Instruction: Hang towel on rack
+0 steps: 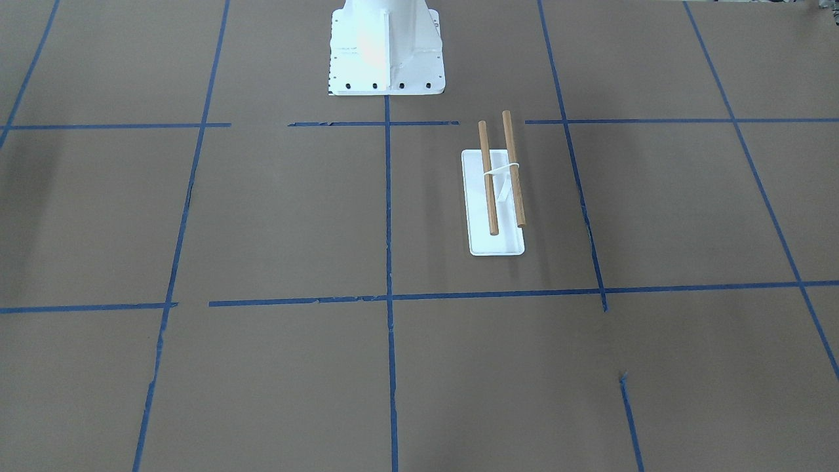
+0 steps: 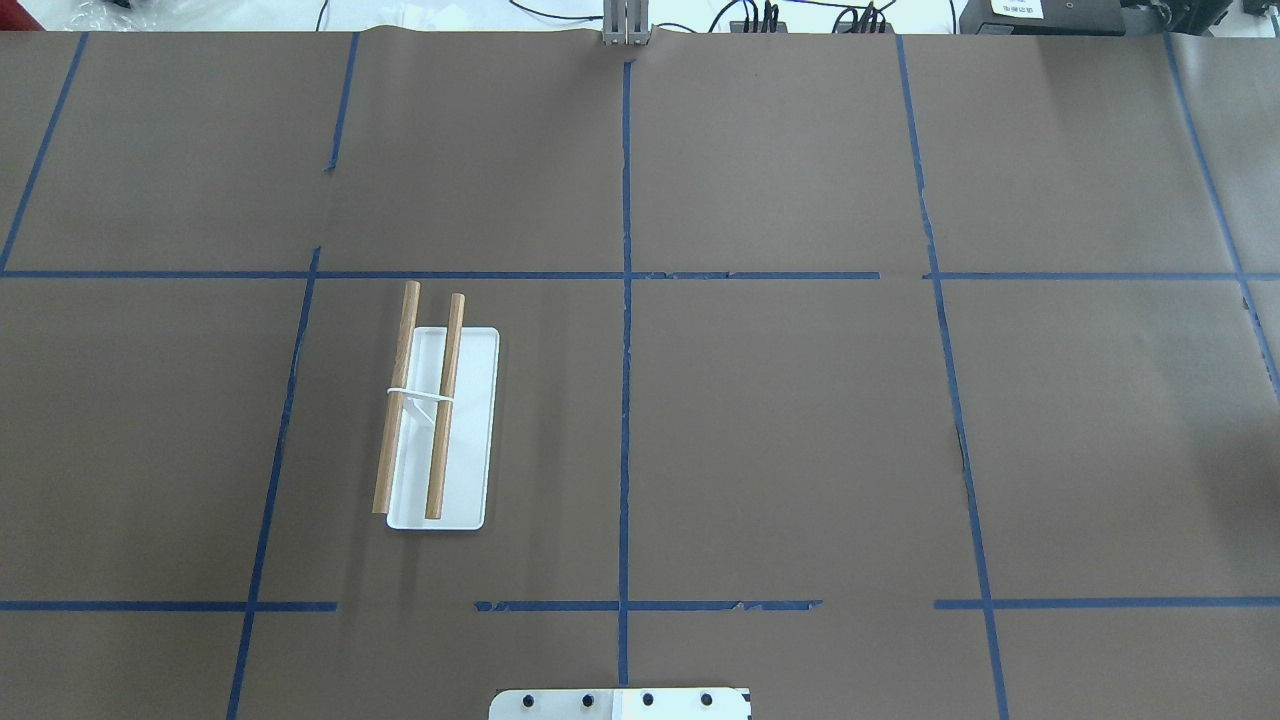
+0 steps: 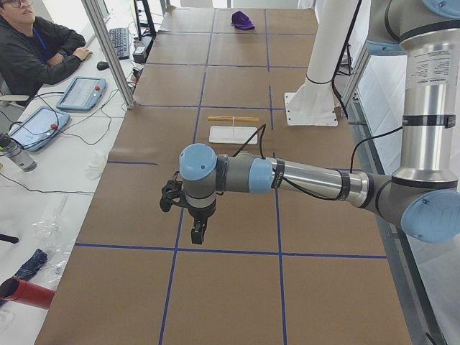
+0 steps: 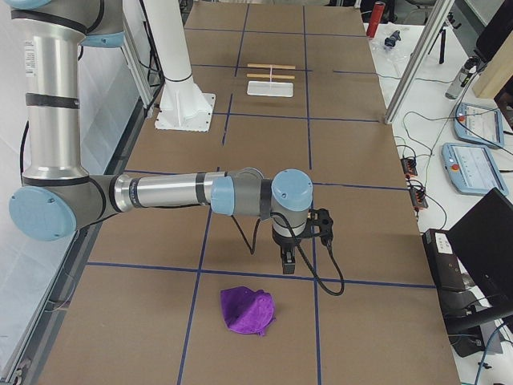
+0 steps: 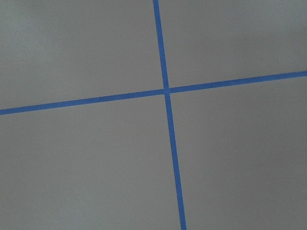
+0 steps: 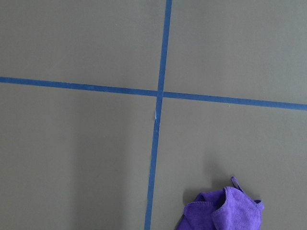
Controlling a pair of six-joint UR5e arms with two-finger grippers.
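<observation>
The rack point(image 1: 496, 244) stands on the brown table, two wooden dowels over a white base; it also shows in the overhead view point(image 2: 470, 430), the left side view point(image 3: 233, 134) and the right side view point(image 4: 271, 88). The purple towel point(image 4: 247, 311) lies crumpled on the table at the robot's right end, far from the rack; it also shows in the left side view point(image 3: 243, 20) and the right wrist view point(image 6: 223, 211). My right gripper point(image 4: 287, 265) hangs high above the table, beside the towel. My left gripper point(image 3: 196, 233) hangs over bare table. I cannot tell whether either is open or shut.
The white robot pedestal point(image 1: 387, 49) is bolted at the table's robot side. Blue tape lines grid the brown table point(image 2: 800, 420). An operator point(image 3: 32, 50) sits at a side desk with tablets. A red cylinder point(image 3: 25, 293) lies off the table.
</observation>
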